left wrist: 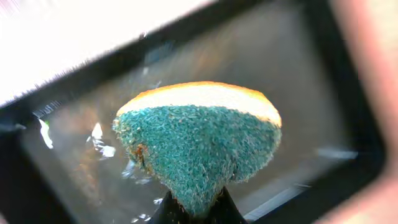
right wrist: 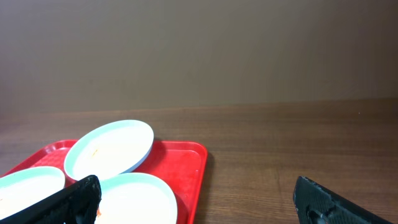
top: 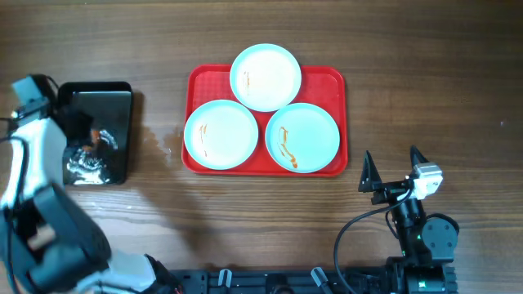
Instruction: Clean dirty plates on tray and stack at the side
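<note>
Only the left wrist view shows left claw (left wrist: 195, 209) pinching green sponge (left wrist: 199, 140)

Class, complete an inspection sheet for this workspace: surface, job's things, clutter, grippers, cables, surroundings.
Surface: wooden table, wet spots left of the red tray.
Job's things: red tray holds back plate, left plate, right plate, all sauce-smeared; none stacked aside; black tray, wet inside; green-and-yellow sponge.
Clutter: none.
Grippers: left gripper over the black tray, jaws shut on the sponge; right gripper empty, jaws open.
Cables: black cable loops from the right arm, front right.
Surroundings: plain wall behind the table.
</note>
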{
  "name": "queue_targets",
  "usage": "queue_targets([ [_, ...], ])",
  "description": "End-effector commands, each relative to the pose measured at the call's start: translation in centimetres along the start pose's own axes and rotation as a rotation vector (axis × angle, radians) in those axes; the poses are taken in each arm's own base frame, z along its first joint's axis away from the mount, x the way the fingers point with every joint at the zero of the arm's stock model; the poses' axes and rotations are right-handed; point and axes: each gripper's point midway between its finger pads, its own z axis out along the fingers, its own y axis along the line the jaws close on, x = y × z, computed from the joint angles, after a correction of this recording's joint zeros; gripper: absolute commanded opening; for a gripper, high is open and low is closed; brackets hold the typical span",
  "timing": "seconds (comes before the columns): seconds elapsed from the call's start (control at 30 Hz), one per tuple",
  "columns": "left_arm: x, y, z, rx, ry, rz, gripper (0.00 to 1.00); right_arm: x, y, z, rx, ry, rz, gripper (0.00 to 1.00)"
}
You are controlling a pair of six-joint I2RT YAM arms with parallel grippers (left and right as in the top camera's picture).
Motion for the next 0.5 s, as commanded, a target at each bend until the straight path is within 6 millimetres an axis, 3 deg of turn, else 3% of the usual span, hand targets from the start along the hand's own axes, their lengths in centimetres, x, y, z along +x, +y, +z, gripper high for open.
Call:
queue_targets([
  [0.0,-3.1,-2.6,-7.1,0.135,-0.178,0.009,0.04,-0.2,-0.1,0.0,0.004,-0.009,0.01,1.0],
  [0.13,-3.4,-3.9,-10.7,0.203,-0.248,0.027,0.04,-0.2,-0.1,0.0,0.004,-0.009,0.009,1.0],
  [0.2,-3.0,-4.2,-10.4,0.196,-0.245,0.073,0.04,-0.2,-0.1,0.0,0.004,-0.009,0.009,1.0],
  [0.27,-2.3,-4.0,-8.8,0.164,-0.221,0.128,0.04,-0.2,-0.1,0.0,0.004,-0.009,0.009,1.0],
  [0.47,1.9,-1.8,-0.9,0.028,-0.022,0.278,0.04,-0.2,-0.1,0.0,0.004,-0.009,0.01,1.0],
])
